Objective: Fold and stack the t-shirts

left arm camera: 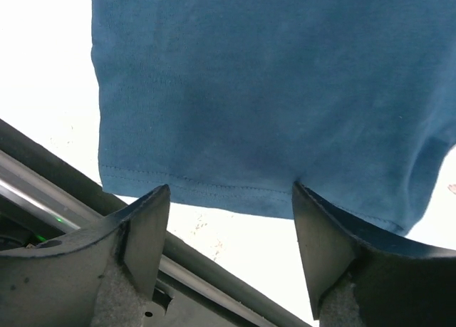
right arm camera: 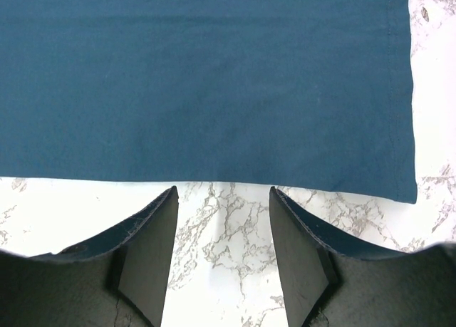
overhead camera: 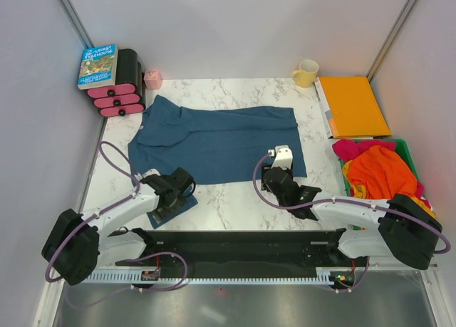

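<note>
A dark blue t-shirt [overhead camera: 214, 142] lies spread flat on the marble table [overhead camera: 235, 206], one sleeve [overhead camera: 169, 207] reaching toward the near left. My left gripper [overhead camera: 184, 191] is open at that sleeve. In the left wrist view the sleeve hem [left arm camera: 214, 188] lies just beyond the open left gripper [left arm camera: 231, 199], and the right fingertip [left arm camera: 306, 199] touches the cloth. My right gripper [overhead camera: 273, 174] is open and empty at the shirt's near hem by its right corner. In the right wrist view the right gripper [right arm camera: 223, 195] frames bare marble, with the shirt [right arm camera: 214, 78] just ahead.
A green bin [overhead camera: 407, 156] at the right holds orange, pink and yellow garments [overhead camera: 377, 172]. An orange folder [overhead camera: 353, 106] and a yellow mug [overhead camera: 306, 73] sit at the back right. A book [overhead camera: 98, 65] on black-and-pink drawers and a pink cup [overhead camera: 152, 79] stand at the back left.
</note>
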`<state>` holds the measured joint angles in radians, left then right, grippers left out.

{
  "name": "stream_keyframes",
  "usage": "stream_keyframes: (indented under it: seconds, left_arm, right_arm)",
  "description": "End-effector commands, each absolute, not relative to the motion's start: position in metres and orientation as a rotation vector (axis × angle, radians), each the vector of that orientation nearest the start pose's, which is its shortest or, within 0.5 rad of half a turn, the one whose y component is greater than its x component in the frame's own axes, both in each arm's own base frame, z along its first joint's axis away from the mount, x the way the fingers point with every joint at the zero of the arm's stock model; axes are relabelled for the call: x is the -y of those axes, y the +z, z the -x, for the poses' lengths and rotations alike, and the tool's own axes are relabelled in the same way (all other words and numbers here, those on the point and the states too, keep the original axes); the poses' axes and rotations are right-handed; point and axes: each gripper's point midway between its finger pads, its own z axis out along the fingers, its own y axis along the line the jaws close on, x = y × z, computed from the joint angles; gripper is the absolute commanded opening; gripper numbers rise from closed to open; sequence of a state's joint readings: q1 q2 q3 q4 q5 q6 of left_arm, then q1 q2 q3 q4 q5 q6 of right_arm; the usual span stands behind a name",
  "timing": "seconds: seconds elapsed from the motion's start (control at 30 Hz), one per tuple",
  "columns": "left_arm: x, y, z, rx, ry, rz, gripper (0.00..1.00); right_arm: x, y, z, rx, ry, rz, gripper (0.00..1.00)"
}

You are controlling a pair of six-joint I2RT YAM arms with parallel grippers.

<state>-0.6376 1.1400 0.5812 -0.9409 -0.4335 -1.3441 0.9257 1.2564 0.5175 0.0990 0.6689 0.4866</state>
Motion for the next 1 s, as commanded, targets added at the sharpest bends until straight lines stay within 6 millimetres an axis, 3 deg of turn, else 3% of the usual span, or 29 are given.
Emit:
stream_keyframes:
  seconds: [0.0,0.1,0.2,0.43,0.5,0.6,0.7,0.8,0.97]
  left_arm:
    - [0.064,0.016,-0.152,-2.517,0.268,1.019,0.72]
    - [0.066,0.013,-0.157,-2.519,0.283,1.005,0.70]
    - [0.069,0.010,-0.159,-2.531,0.287,0.994,0.61]
    - [0.070,0.010,-0.159,-2.534,0.265,0.990,0.27]
    - [0.070,0.009,-0.158,-2.538,0.266,0.982,0.23]
    - [0.070,0.009,-0.157,-2.542,0.254,0.979,0.02]
    - [0.073,0.013,-0.159,-2.554,0.224,0.930,0.02]
    - [0.077,0.036,-0.178,-2.512,0.190,0.793,0.02]
    - [0.083,0.095,-0.223,-2.373,0.154,0.589,0.02]
  right_arm:
    - [-0.204,0.091,-0.270,-2.028,0.168,0.061,0.61]
    - [-0.204,0.091,-0.269,-2.029,0.169,0.062,0.61]
    - [-0.204,0.092,-0.269,-2.025,0.169,0.062,0.61]
    - [-0.200,0.095,-0.268,-2.020,0.164,0.053,0.61]
    - [-0.201,0.095,-0.268,-2.020,0.166,0.050,0.61]
    - [-0.201,0.097,-0.269,-2.018,0.167,0.047,0.61]
    - [-0.196,0.101,-0.269,-2.008,0.155,0.022,0.61]
    - [-0.181,0.111,-0.272,-1.976,0.092,-0.038,0.61]
    - [-0.154,0.117,-0.273,-1.959,-0.051,-0.112,0.58]
